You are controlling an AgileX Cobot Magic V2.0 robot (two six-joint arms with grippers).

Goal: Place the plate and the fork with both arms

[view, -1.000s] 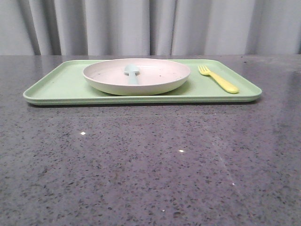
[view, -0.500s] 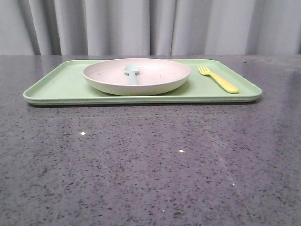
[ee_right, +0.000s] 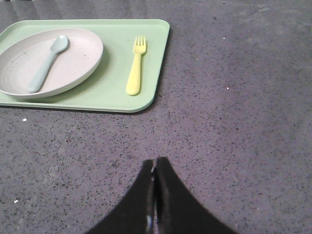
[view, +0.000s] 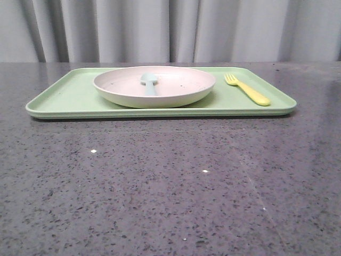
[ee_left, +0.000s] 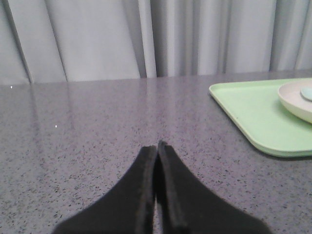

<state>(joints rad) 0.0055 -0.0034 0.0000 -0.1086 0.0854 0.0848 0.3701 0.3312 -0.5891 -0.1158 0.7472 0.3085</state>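
On the green tray (view: 69, 96), the plate (view: 176, 88) at centre looks light, stiff and smooth, best pinched at its raised rim, the thin yellow fork (view: 248, 90) right of it by its handle; both tools (ee_left: 156, 146) (ee_right: 154, 163) are closed, empty.

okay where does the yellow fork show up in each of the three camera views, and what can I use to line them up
Front view: the fork lies on the right end of the green tray, right of the plate.
Left wrist view: not in it; only a corner of the tray and the plate's edge show.
Right wrist view: the fork lies between the plate and the tray's edge.
Shared landmark: the blue spoon in the plate.
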